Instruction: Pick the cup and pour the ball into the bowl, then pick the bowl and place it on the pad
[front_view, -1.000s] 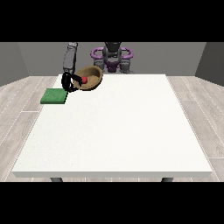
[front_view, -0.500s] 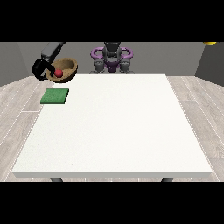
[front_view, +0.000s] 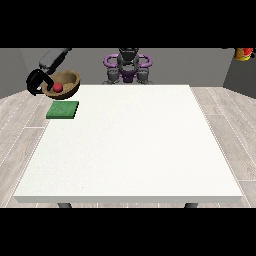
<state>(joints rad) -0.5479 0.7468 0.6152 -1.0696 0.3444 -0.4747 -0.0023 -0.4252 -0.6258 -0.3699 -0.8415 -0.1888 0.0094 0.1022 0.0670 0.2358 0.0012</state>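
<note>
Bowl (front_view: 64, 84): brown, held in the air beyond the table's far left corner, tilted so you look into its hollow. Ball (front_view: 58, 87), red, sits inside it. Hand (front_view: 38, 83) at the view's left: black fingers curled round the bowl's left rim; the grey arm (front_view: 54, 58) rises from it up and to the right. Pad (front_view: 63, 110): green, flat on the table (front_view: 135, 150) at its far left corner, just below the bowl as you see it; whether the bowl hangs over it or behind it you cannot tell. Bowl and pad apart. Torso (front_view: 128, 67) at the far edge, purple and grey. You see no second hand. Red-yellow object (front_view: 244, 53) at the top right corner, cut by the frame.
</note>
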